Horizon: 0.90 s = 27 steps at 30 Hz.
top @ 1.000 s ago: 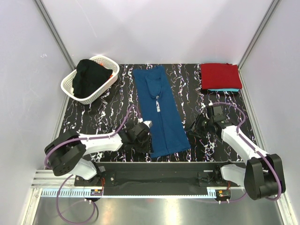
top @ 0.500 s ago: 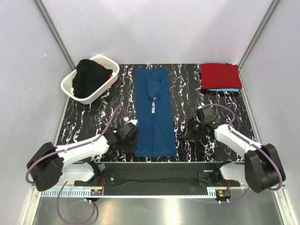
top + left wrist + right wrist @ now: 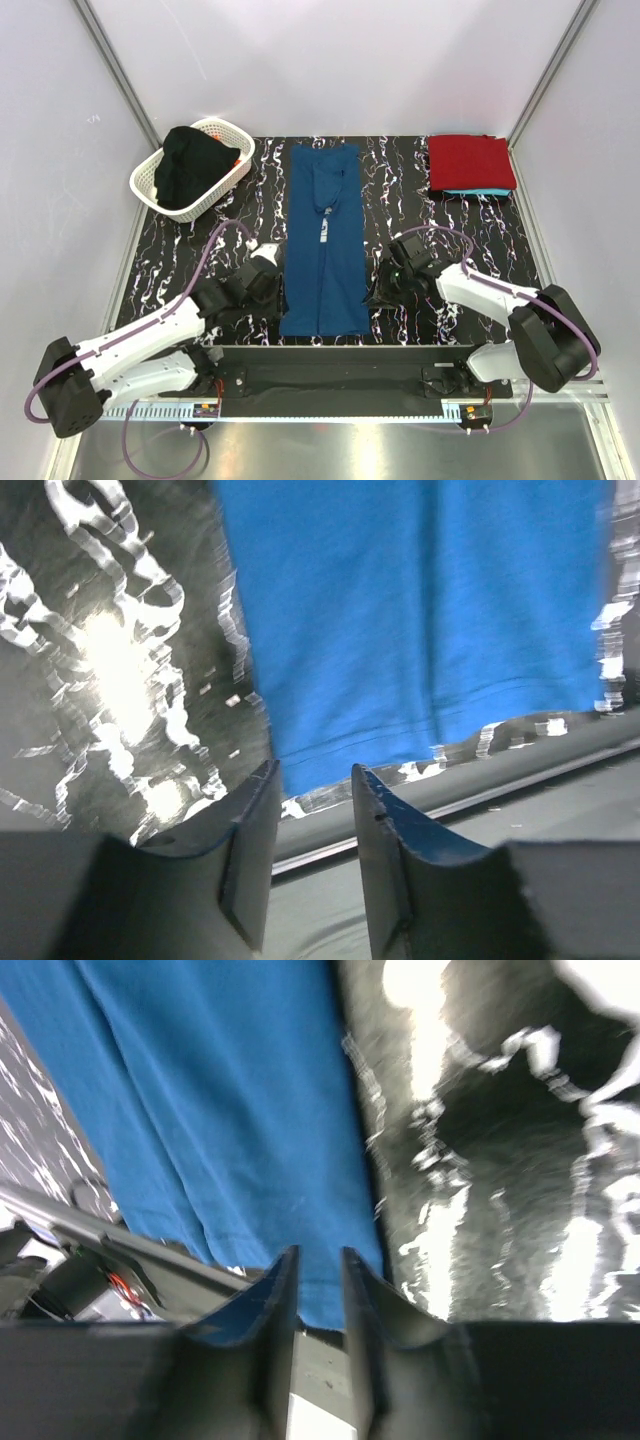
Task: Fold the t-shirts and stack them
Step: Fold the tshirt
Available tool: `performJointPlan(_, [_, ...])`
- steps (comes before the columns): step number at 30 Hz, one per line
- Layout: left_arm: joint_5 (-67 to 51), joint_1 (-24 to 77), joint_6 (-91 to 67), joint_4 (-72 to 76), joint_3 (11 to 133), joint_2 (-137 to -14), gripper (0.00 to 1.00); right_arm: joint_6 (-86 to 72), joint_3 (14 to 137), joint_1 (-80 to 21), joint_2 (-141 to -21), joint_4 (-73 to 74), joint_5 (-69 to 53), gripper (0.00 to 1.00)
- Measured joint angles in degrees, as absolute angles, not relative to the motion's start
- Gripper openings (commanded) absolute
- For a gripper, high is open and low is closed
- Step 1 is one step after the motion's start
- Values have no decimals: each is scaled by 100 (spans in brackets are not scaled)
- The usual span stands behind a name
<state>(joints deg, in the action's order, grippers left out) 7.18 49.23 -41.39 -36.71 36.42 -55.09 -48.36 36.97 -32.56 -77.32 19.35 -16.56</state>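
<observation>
Hovering at the shirt (image 3: 323,250) hem, a strip lying 12-to-6 on the table (image 3: 200,250): left gripper (image 3: 313,772) at 7 half-open, right gripper (image 3: 319,1252) at 5 narrow, both empty. Limp, light cloth, so I'd pinch the hem corners.

The once-slanted blue shirt (image 3: 322,250) now lies straight.

Shirts on the table: I count three, blue shirt (image 3: 322,250), red shirt (image 3: 470,160), turquoise shirt (image 3: 480,191)
Baskets: one white basket (image 3: 143,186)
In it: one black cloth (image 3: 190,165) and something orange-red beneath it
</observation>
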Motion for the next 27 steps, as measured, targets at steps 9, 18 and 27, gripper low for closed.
performJointPlan(9, [-408, 4912, -4117, -2300, 3669, -6259, 34, -5000, 3697, -3765, -7638, 1959, -1599, 16])
performJointPlan(18, [-819, 4904, -4456, -1424, 3249, -7050, 34, -5004, 3767, -4095, -8036, 1824, -1758, 18])
performJointPlan(27, [-816, 4882, -4602, -1260, 2891, -7207, 35, -5424, 3404, -4250, -7918, 2029, -1378, 17])
